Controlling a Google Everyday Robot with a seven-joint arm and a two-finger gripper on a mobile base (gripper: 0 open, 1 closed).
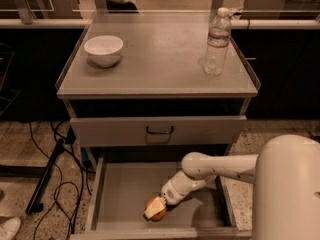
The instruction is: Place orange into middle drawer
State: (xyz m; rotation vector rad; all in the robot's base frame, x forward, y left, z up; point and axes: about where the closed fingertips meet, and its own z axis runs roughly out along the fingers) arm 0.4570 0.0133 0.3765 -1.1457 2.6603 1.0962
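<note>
The orange (159, 214) is low inside the open middle drawer (122, 194), a wide shallow grey drawer pulled out under the cabinet. It sits at or just above the drawer floor, near the front middle. My gripper (154, 209) reaches down into the drawer from the right and is shut on the orange, its pale fingers (152, 207) covering the fruit's left side. My white arm (225, 169) crosses the drawer's right part.
A white bowl (103, 49) and a clear water bottle (217, 41) stand on the cabinet top (160, 69). A closed drawer front with a dark handle (160, 130) is above the open drawer. Cables and a dark pole (45, 179) lie on the floor at left.
</note>
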